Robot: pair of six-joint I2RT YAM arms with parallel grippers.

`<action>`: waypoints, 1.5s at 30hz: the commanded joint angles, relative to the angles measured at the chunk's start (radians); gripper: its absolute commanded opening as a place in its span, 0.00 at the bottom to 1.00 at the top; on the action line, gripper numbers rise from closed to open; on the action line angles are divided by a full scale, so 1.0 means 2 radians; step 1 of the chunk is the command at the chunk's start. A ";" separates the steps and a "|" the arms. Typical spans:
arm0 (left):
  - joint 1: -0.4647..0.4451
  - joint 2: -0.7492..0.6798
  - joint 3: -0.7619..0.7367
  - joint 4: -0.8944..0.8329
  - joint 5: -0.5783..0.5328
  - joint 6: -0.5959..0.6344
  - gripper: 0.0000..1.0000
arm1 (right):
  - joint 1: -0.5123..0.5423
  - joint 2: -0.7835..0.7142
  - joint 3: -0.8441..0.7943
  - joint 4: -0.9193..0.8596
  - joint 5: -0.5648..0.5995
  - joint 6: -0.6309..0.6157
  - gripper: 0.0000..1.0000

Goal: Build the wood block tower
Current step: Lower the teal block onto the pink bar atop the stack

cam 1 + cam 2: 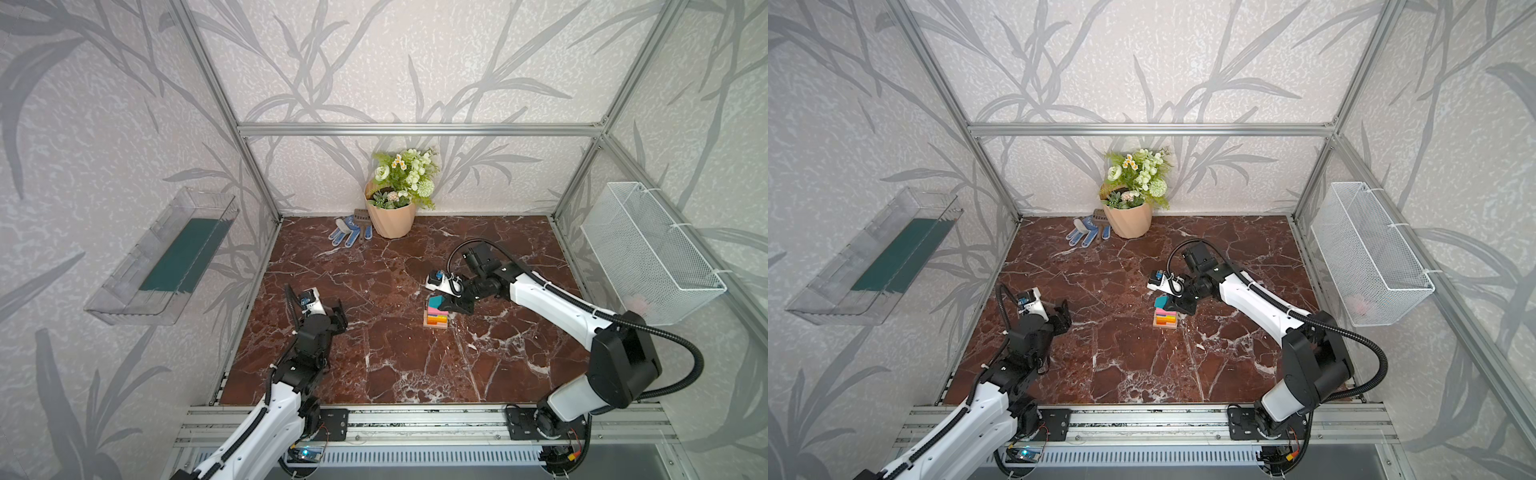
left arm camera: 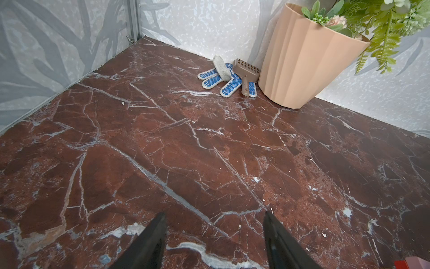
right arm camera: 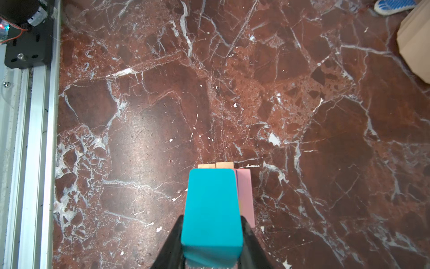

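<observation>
Right wrist view: right gripper (image 3: pixel 211 217) pinches teal house-shaped piece (image 3: pixel 213 205) across its flat sides; probably rigid, light, slick-painted; tower (image 3: pixel 245 193) just below pincer.

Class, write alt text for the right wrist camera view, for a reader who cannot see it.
The right end effector grips a teal block over a pink block and tan blocks, above a red-brown marble table.

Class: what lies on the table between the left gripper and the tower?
Only bare marble table between left gripper and tower, in both top views.
</observation>
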 commanded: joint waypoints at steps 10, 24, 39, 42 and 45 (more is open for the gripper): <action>0.000 -0.004 -0.002 0.003 -0.006 -0.002 0.66 | 0.009 0.007 0.013 -0.022 -0.001 -0.009 0.00; 0.000 -0.003 -0.003 0.004 -0.004 -0.002 0.66 | 0.011 0.061 0.059 -0.071 0.036 -0.050 0.00; 0.000 -0.004 -0.002 0.004 -0.004 -0.002 0.66 | 0.011 0.074 0.057 -0.050 0.047 -0.042 0.00; -0.001 -0.003 -0.002 0.004 -0.004 -0.002 0.66 | 0.011 0.068 0.052 -0.040 0.039 -0.038 0.00; -0.001 -0.003 -0.002 0.004 -0.004 -0.002 0.66 | 0.011 0.063 0.044 -0.028 0.034 -0.037 0.00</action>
